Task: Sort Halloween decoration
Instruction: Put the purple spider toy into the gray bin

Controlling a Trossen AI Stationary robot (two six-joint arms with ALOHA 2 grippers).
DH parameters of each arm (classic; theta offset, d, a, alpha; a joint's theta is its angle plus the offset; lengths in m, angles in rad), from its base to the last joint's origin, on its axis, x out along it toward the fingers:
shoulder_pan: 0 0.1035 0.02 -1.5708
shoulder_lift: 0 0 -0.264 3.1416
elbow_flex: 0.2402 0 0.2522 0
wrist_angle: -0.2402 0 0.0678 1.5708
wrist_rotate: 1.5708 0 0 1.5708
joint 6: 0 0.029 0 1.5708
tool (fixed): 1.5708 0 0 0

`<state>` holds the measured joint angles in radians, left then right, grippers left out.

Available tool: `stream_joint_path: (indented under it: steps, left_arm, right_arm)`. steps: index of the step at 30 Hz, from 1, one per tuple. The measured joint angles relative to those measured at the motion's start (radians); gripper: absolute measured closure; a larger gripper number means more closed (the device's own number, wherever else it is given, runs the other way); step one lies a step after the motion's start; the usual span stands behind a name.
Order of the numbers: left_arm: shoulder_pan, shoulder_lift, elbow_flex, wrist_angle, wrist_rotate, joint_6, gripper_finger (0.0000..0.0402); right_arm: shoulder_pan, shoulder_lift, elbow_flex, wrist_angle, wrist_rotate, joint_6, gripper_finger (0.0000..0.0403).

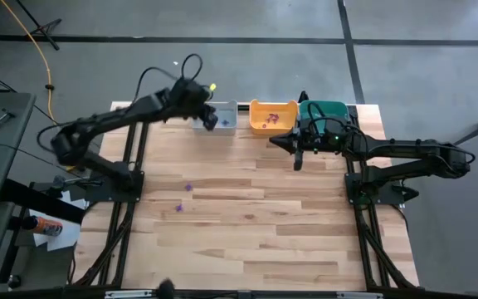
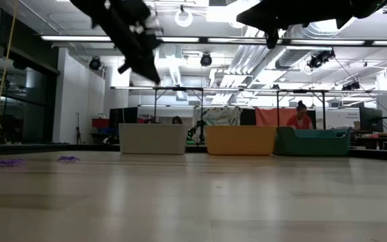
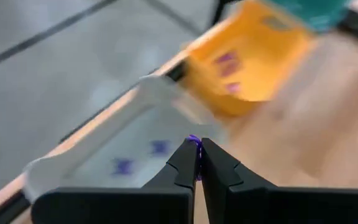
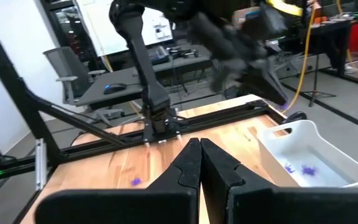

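While the left gripper (image 3: 197, 163) hangs right above the pale grey plastic bin (image 3: 86, 163), its jaws pinch a tiny purple trinket (image 3: 194, 142). The right gripper (image 1: 296, 159), jaws shut on nothing, waits in front of the orange and teal bins.

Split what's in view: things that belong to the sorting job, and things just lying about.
Job:
purple trinkets on the table
trinket pinched in the left claw
grey bin
orange bin
teal bin

Lying about:
papers beside the table
yellow cable on the floor
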<state>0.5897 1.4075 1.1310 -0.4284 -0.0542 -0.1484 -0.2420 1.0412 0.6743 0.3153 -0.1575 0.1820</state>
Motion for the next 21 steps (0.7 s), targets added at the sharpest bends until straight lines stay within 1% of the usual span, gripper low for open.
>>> stream_joint_path:
  steps: [2, 5, 9, 11, 14, 18, 21]
  left_arm:
    - [0.064, 0.077, 0.025, -0.015, 0.001, -0.017, 0.0401]
    - [0.134, 0.188, 0.030, -0.020, 0.021, -0.094, 0.0401]
    - [0.183, 0.308, 0.030, -0.015, 0.123, -0.157, 0.0401]
    - [0.185, 0.357, 0.030, -0.014, 0.147, -0.164, 0.0401]
    - [0.179, 0.401, 0.030, -0.011, 0.147, -0.163, 0.0401]
    - [0.162, 0.430, 0.031, 0.009, 0.119, -0.163, 0.0400]
    - [0.153, 0.431, 0.031, 0.028, 0.076, -0.165, 0.0391]
  right_arm:
    - [0.000, 0.000, 0.000, 0.000, 0.008, 0.000, 0.0402]
    - [0.000, 0.000, 0.000, -0.001, 0.009, 0.000, 0.0402]
    - [0.000, 0.000, 0.000, -0.003, 0.009, 0.000, 0.0402]
    - [0.000, 0.000, 0.000, -0.007, 0.023, 0.000, 0.0402]
    - [0.000, 0.000, 0.000, -0.011, 0.062, 0.000, 0.0402]
    - [0.000, 0.000, 0.000, -0.021, 0.083, 0.000, 0.0402]
    - [0.000, 0.000, 0.000, -0.028, 0.083, 0.000, 0.0402]
